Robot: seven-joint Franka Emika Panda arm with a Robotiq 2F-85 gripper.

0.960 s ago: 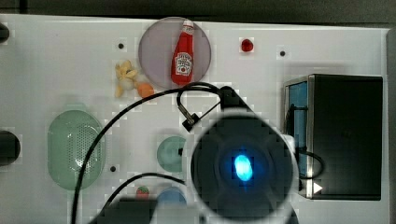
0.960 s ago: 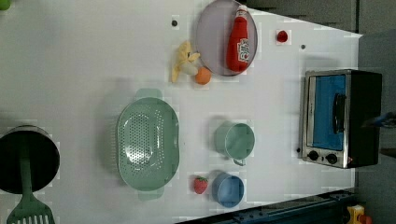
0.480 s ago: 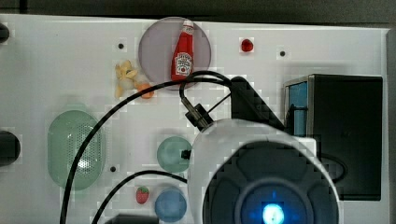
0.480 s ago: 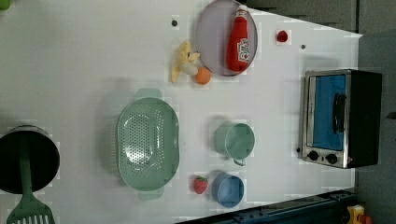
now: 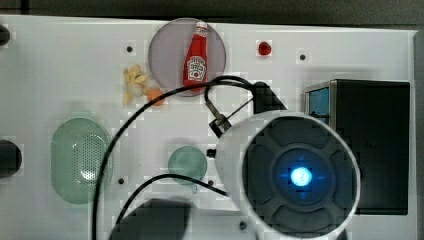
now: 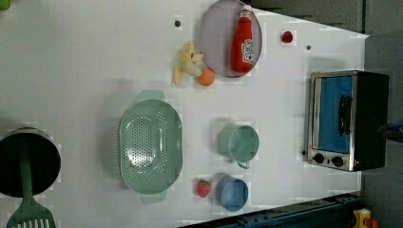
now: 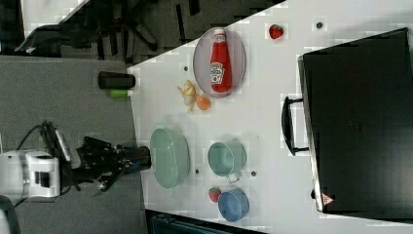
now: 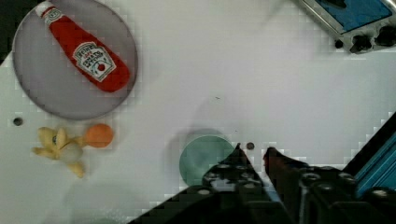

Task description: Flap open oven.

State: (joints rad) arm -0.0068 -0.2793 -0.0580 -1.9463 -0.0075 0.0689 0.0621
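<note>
White counter (image 5: 60,60) all around, and I'm counting as I go. One oven (image 6: 347,118) stands at the left view's right end of that counter, its blue glass door upright and closed, one black bar handle (image 6: 345,115) across it and two small knobs (image 6: 328,160) beside the glass.

Out in front of the oven door: one green cup (image 6: 240,142), the closest thing to it. One blue cup (image 6: 233,193) sits off the oven's knob end, with one strawberry (image 6: 204,188) just beside it. A second strawberry (image 6: 286,36) lies off the oven's opposite end. So that's two strawberries and two cups.

Further from the oven there's one grey plate (image 6: 216,42) carrying one ketchup bottle (image 6: 243,40) on its side, then one orange (image 6: 206,77) touching one peeled banana (image 6: 187,69). One green colander (image 6: 149,145) sits beyond the green cup. Farthest from the oven: one black pot (image 6: 28,161), with one green spatula (image 6: 28,209).

My end effector (image 8: 253,151) hangs above the counter with the oven's knob corner ahead of it, well apart from the door. Its two fingertips (image 8: 237,151) stand close, a slim gap between them, nothing gripped.
</note>
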